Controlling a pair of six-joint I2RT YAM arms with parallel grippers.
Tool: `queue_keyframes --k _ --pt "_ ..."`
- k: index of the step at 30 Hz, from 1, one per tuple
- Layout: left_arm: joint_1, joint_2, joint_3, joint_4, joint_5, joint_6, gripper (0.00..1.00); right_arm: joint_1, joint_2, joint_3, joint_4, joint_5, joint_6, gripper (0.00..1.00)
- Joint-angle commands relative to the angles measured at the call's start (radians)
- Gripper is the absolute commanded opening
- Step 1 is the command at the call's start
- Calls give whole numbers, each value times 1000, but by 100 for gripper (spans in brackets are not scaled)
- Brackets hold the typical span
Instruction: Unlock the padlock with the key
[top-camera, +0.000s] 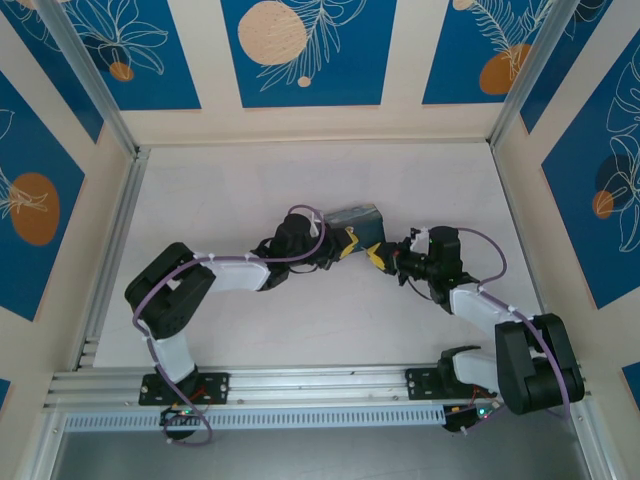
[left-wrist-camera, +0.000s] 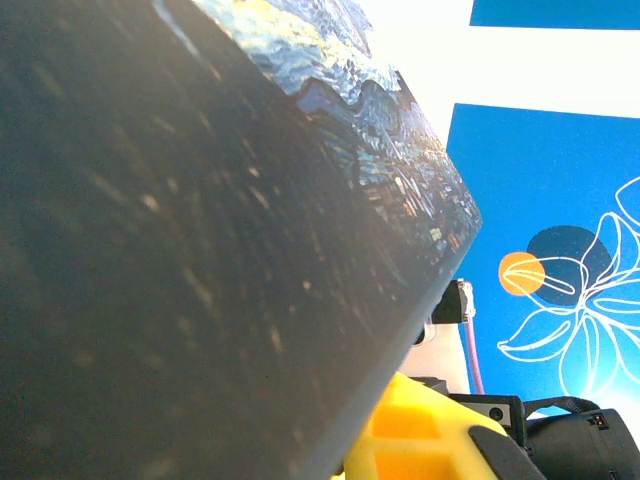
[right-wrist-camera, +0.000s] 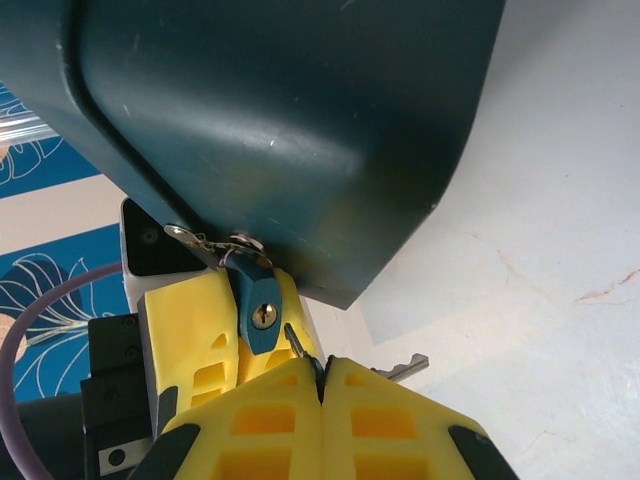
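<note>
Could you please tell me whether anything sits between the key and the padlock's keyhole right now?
Nothing visible does. The key, pinched in the right claw, points up just beside the keyhole of the padlock, with only a bare gap between them.

One tabletop (top-camera: 220, 200) carries two arms, the left arm (top-camera: 235, 272) and the right arm (top-camera: 480, 305). Each ends in one end effector with two yellow fingers, the left end effector (top-camera: 350, 243) and the right end effector (top-camera: 379, 257), two in all. The other things number one box (top-camera: 357, 218) with a painted lid, one padlock (right-wrist-camera: 258, 315) with one keyhole, one key (right-wrist-camera: 297, 343), and one further grey metal piece (right-wrist-camera: 400, 368) whose kind cannot be told.
</note>
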Motion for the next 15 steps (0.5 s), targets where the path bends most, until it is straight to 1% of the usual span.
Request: queue_keyframes --k 1,15 --pt "1 -47 28 40 8 -5 0 11 11 34 14 12 8 0" --pt "-1 -45 26 41 5 -2 0 23 26 58 13 16 14 0"
